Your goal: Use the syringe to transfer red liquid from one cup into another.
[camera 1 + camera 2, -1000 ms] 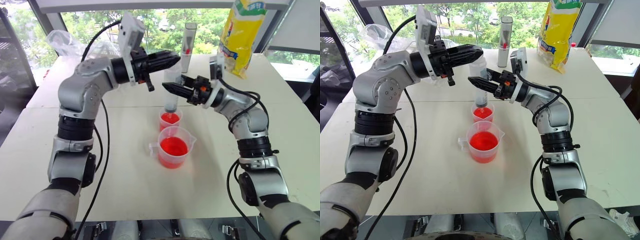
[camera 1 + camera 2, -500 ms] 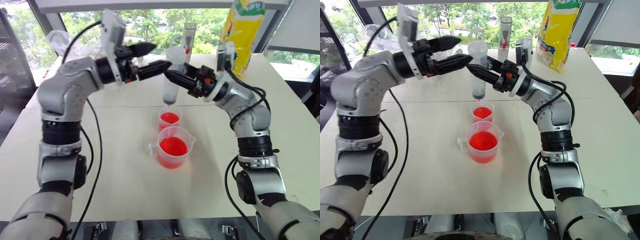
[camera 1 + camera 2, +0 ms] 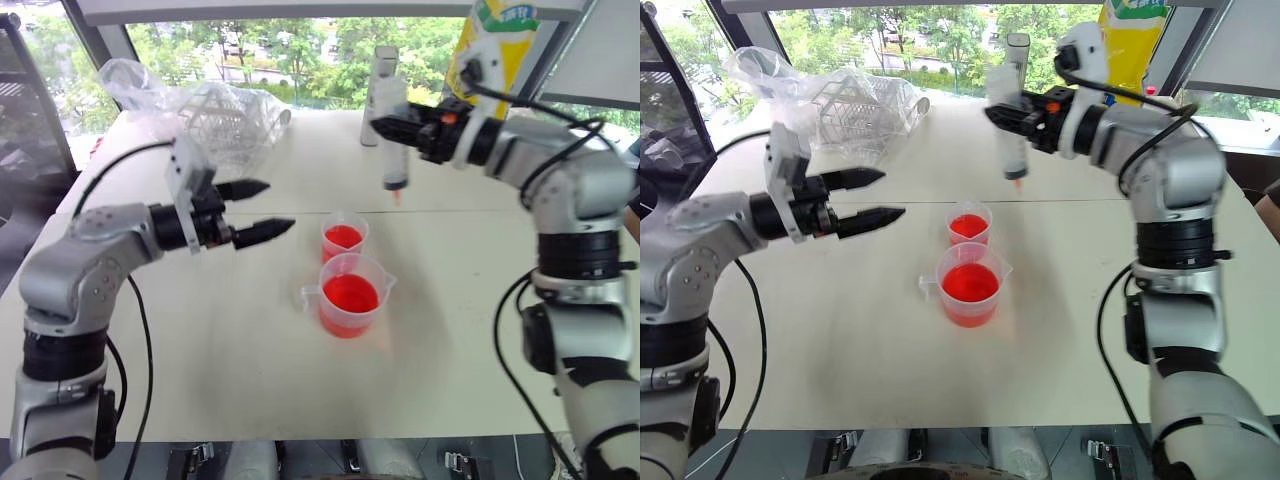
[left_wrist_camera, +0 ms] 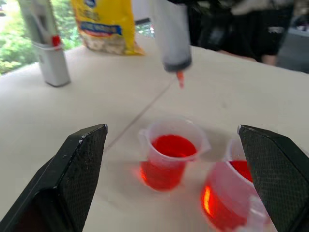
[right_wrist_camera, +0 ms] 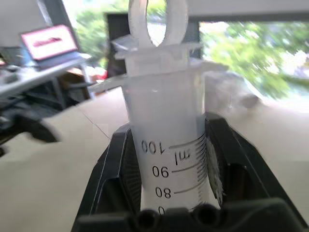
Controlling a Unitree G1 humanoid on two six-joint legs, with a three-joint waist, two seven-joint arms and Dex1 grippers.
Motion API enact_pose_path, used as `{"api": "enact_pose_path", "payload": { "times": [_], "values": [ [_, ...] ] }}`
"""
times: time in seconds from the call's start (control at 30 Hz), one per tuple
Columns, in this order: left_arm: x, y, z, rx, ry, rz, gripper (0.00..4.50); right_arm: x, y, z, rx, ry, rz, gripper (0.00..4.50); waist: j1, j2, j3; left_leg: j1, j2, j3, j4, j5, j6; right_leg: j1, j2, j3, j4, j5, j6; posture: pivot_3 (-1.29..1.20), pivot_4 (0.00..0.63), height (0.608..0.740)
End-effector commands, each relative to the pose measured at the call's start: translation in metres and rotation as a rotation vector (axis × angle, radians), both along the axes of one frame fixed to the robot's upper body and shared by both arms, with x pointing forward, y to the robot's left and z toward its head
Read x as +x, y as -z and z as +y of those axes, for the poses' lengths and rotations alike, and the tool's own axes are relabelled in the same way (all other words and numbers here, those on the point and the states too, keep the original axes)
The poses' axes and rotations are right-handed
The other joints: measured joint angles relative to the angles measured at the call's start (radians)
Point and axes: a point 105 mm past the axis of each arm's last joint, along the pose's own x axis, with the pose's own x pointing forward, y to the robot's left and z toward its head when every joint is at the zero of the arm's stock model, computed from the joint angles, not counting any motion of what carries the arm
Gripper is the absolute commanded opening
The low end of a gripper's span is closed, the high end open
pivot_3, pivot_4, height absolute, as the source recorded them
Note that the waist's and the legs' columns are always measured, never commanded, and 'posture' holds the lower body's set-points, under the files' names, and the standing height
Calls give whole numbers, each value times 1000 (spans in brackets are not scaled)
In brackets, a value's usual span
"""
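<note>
Syringe [image 3: 396,150] is held upright, orange tip down, clamped in the right fingers [image 3: 392,125], hanging in the air at approx. 1 o'clock from the smaller cup [image 3: 344,240] and well above the desk [image 3: 250,370]. A sec ago its tip was sitting low over that cup w/ the left fingers [image 3: 262,209] closed at the plunger top; since then it has been lifted up and carried off toward the grey-white tube [image 3: 381,75]. Left fingers have been let go and spread wide, nothing held, pulled back to approx. 9 o'clock of the cups. Red liquid [image 3: 349,293] is seen in the handled beaker [image 3: 350,296] at 6 o'clock of the smaller cup, and in the smaller cup too. Barrel looks emptied, so one transfer is judged done; prob. a refill or put-down comes next.
</note>
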Motion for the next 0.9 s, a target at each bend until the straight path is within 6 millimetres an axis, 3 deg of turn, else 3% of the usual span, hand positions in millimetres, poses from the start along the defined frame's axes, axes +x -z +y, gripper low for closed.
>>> {"api": "enact_pose_path", "payload": {
  "times": [0.03,0.2,0.33,0.43,0.77,0.9],
  "values": [
    [-9,-7,-3,-8,10,-54,4445,-15,7,-5,-77,39,131,1396,-2,0,0,0,0,0,0,0,0,-1,0,0,0,0,0,0,150,740],
    [-12,0,-8,-29,6,-46,4445,-14,52,-29,-177,244,329,1396,-5,0,0,0,0,0,0,0,0,-1,2,1,0,0,0,0,150,740],
    [-17,4,-9,-30,12,-45,4445,-24,106,-44,-264,355,552,1396,-3,0,0,-1,0,0,0,0,0,-1,1,1,0,0,0,0,150,740],
    [-19,5,-10,-27,16,-41,4445,-30,128,-49,-285,387,637,1396,-3,0,0,-3,0,0,0,0,0,-2,2,1,0,0,0,0,150,740],
    [-24,5,-10,-24,7,-38,4445,-25,156,-65,-252,515,768,1396,-4,0,0,-2,-1,0,0,0,0,-2,3,1,-1,0,1,0,150,740],
    [-27,6,-12,-16,29,-32,4500,-24,164,-64,-245,544,790,3240,-4,-1,-1,-2,-1,0,0,0,0,-2,3,1,-1,0,1,0,150,740]
  ]
}}
